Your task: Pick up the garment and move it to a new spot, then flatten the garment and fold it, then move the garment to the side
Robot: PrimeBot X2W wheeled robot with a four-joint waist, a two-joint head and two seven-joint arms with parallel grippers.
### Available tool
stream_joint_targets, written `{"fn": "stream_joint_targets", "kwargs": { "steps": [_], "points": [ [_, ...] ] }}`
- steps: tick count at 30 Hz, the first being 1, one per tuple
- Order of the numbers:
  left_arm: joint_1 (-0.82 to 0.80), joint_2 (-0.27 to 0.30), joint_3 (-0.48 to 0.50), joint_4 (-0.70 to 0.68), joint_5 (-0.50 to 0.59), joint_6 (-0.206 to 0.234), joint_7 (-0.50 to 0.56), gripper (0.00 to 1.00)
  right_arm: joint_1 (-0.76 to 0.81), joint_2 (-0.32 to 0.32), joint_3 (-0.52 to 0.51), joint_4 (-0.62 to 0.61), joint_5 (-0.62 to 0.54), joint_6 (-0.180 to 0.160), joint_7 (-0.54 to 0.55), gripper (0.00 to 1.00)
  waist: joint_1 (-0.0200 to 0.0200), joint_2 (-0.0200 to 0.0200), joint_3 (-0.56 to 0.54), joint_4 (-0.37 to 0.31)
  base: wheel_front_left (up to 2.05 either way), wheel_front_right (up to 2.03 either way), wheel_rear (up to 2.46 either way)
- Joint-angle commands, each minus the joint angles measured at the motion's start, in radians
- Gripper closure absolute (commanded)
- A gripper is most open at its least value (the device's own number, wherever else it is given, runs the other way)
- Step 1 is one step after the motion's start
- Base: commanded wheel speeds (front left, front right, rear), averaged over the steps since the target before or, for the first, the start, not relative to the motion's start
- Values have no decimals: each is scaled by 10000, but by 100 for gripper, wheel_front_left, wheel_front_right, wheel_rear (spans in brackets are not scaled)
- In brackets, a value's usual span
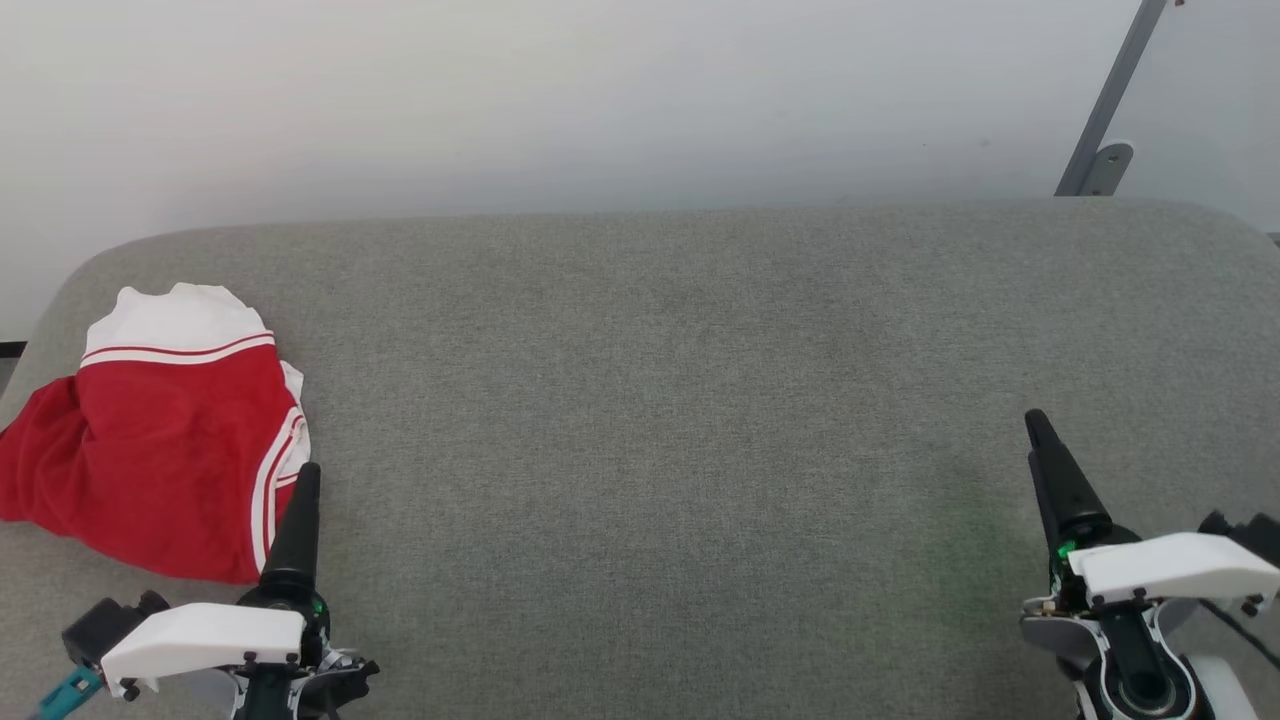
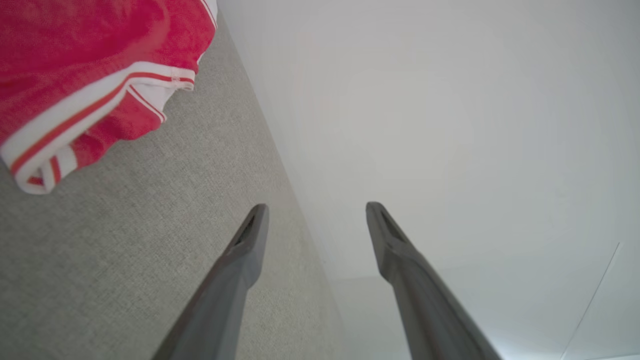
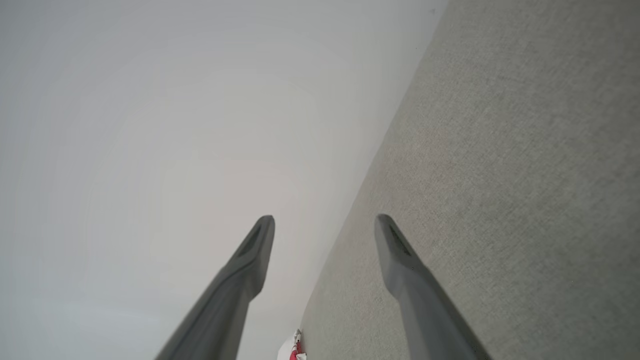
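The garment (image 1: pixel 165 440) lies bunched at the left edge of the grey surface (image 1: pixel 650 400) (1 white sleeve toward the far edge). The left hand (image 2: pixel 317 207), released and empty, is just beside it near the front-left corner. The right hand (image 3: pixel 325 220), likewise released, is near the front-right corner.

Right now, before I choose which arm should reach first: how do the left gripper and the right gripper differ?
The left gripper sits close beside the garment's striped edge; the right gripper stands far from it, over the bare grey fabric surface. The left wrist view has the garment large at its upper left; the right wrist view catches a small scrap of it at its bottom edge. Both are open and hold nothing.
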Motion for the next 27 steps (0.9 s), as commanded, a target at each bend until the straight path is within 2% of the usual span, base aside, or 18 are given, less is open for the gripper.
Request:
{"fn": "stream_joint_targets", "kwargs": {
  "steps": [1, 17, 27],
  "points": [
    [-351, 91, 9, -153, 277, -7, -89, 0, -355, -122, 73, -94, -270, 1, -111, 0, 0, 0, 2, 3, 0, 0, 0],
    [-363, 134, 48, -638, 4180, 89, -721, 0, -865, -526, 392, 54, -3457, 1, -739, 0, 0, 0, 65, 41, 0, 0, 0],
    [-470, 338, -324, -635, 6113, 382, -1065, 0, -1237, -704, 408, 364, -5794, 1, -1079, 0, 0, 0, 144, 38, 0, 0, 0]
  ]
}}
